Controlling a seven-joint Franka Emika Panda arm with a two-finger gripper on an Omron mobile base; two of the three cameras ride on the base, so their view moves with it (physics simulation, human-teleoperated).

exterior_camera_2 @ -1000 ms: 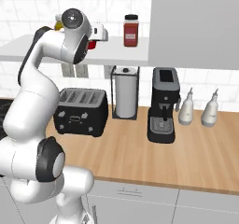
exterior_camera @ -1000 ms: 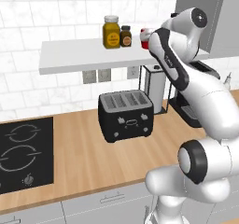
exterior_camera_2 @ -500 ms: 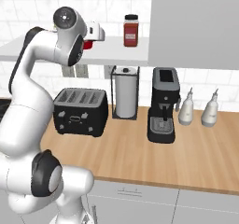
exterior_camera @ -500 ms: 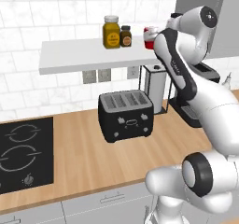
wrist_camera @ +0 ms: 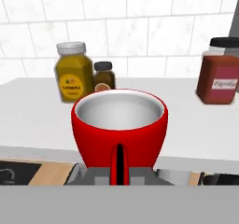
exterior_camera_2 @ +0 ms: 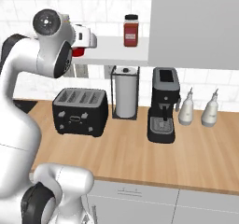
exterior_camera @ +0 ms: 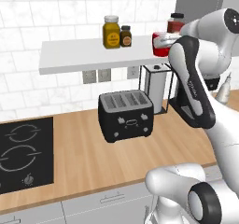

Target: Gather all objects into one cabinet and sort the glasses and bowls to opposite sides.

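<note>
My gripper [exterior_camera: 164,42] is shut on the handle of the red cup [wrist_camera: 119,125], the handle running down its near wall. The cup [exterior_camera: 161,44] hangs upright and empty at the front edge of the white wall shelf [exterior_camera: 84,57], just left of the grey cabinet door [exterior_camera_2: 196,27]. From the right base the cup [exterior_camera_2: 78,50] peeks out below my white hand [exterior_camera_2: 86,37]. The bowls are out of view.
On the shelf stand a yellow spice jar [wrist_camera: 71,72], a small dark jar [wrist_camera: 103,76] and a red jar [wrist_camera: 217,72]. Below on the wooden counter sit a black toaster [exterior_camera: 126,115], paper towel holder [exterior_camera_2: 125,97], coffee machine [exterior_camera_2: 163,104], two bottles [exterior_camera_2: 186,108] and the hob [exterior_camera: 23,153].
The hand has drawn the red cup back from the wall toward the shelf's front edge and a little lower. The arm's upper links have swung across. The grip stays the same.
</note>
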